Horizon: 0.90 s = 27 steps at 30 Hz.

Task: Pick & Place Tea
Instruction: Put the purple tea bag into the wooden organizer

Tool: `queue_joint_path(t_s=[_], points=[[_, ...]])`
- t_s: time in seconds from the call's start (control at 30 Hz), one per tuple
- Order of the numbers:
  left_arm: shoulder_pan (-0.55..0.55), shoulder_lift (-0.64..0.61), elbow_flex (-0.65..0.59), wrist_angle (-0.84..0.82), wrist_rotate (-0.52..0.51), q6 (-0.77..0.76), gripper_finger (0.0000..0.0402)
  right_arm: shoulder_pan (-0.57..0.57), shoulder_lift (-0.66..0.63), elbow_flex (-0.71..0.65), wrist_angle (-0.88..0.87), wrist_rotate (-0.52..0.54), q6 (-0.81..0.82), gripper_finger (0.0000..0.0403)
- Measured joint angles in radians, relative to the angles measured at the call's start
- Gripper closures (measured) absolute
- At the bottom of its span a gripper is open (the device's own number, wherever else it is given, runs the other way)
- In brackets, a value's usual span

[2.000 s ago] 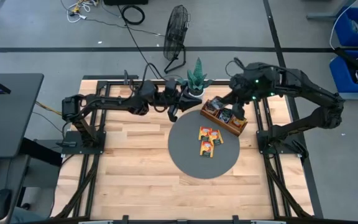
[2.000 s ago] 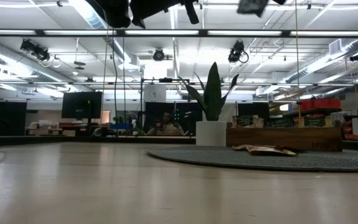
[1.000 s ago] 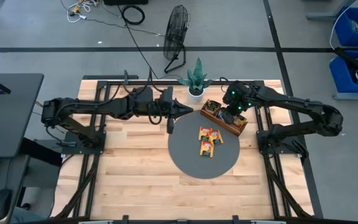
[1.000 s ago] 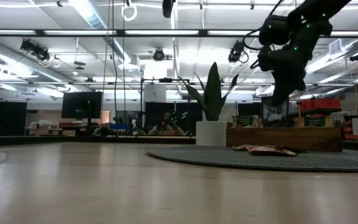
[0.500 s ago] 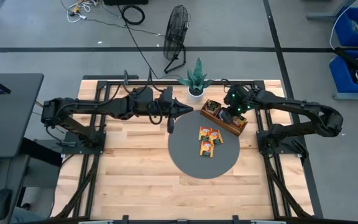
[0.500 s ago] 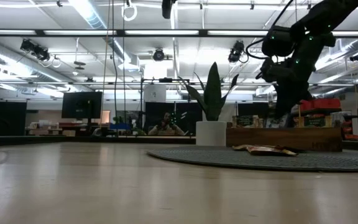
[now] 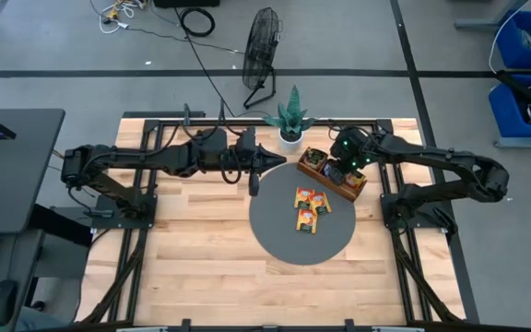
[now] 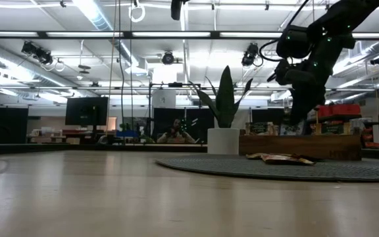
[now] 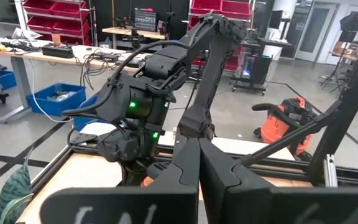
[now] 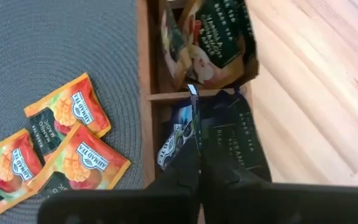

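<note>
Right gripper point(image 7: 333, 171) has dropped from up high two seconds back, fingers now pressed together on a dark tea sachet point(image 10: 229, 140) inside the wooden tray point(image 7: 357, 186). Three orange sachets point(image 7: 309, 207) haven't budged on the round mat point(image 7: 275, 231). Left gripper point(image 7: 255, 175) up high, fingers closed, empty.

A light wooden tabletop point(image 7: 192, 249) carries a round grey mat point(image 7: 275, 235). Three orange tea packets point(image 7: 309, 207) lie on the mat, near its middle. A long brown tray point(image 7: 313, 171) sits on the mat's far edge. A little potted plant point(image 7: 290, 118) stands just behind the mat.
</note>
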Motion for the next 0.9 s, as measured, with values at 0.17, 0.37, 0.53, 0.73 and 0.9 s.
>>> queue_joint_path(t_s=[0.17,0.37,0.53,0.73,0.9], points=[[0.004,0.0,0.0,0.0,-0.003,0.0,0.0399,0.025,0.0,0.0,0.0,0.021,-0.02,0.0403],[0.01,0.0,0.0,-0.001,-0.003,0.0,0.0399,0.057,0.0,0.0,-0.004,0.076,-0.054,0.0403],[0.009,0.0,0.0,-0.008,-0.003,0.0,0.0399,0.083,0.0,0.0,-0.006,0.087,-0.082,0.0403],[0.01,0.0,0.0,-0.015,-0.003,0.015,0.0399,0.109,0.0,0.0,-0.01,0.061,-0.094,0.0403],[0.01,0.0,0.0,-0.015,-0.007,0.015,0.0399,0.111,0.0,0.0,-0.014,0.06,-0.093,0.0403]])
